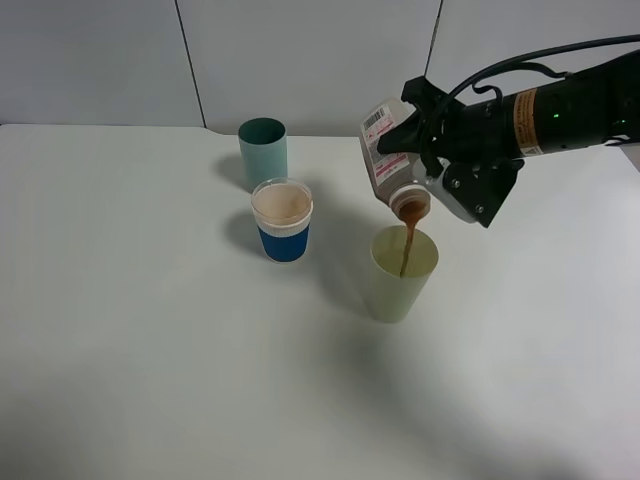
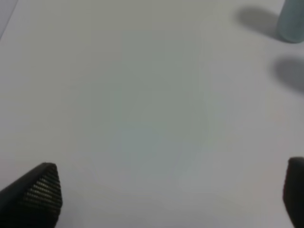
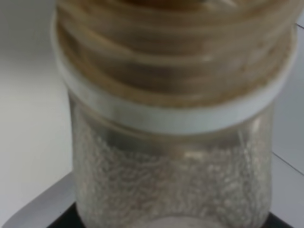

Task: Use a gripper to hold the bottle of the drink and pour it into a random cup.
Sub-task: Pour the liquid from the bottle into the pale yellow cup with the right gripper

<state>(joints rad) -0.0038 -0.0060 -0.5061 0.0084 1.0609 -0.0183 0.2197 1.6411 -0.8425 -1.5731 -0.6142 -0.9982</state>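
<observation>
pale yellow-green cup [image 1: 402, 275]: upright on the tabletop [image 1: 150, 350], nearest of the three cups, directly under the bottle's mouth.
drink [image 1: 408, 245]: a thin brown stream falling from the mouth into that cup.
bottle [image 1: 390, 155]: held in the air above the cup, tipped steeply with its neck down.
right end effector [image 1: 440, 150]: clamped tight across the bottle's body, near the pink label.
handling: probably light, thin plastic that gives if squeezed, and the smooth label could slip. the mid-body is the place to hold it, clear of the wet neck. the cup looks light enough to tip if bumped.
left end effector [image 2: 168, 190]: fingers spread wide, holding nothing, over bare tabletop.
blue-sleeved cup [image 1: 282, 220]: beside the pour, already holding something pale brown.
teal cup [image 1: 263, 150]: farthest back, its contents hidden.
</observation>
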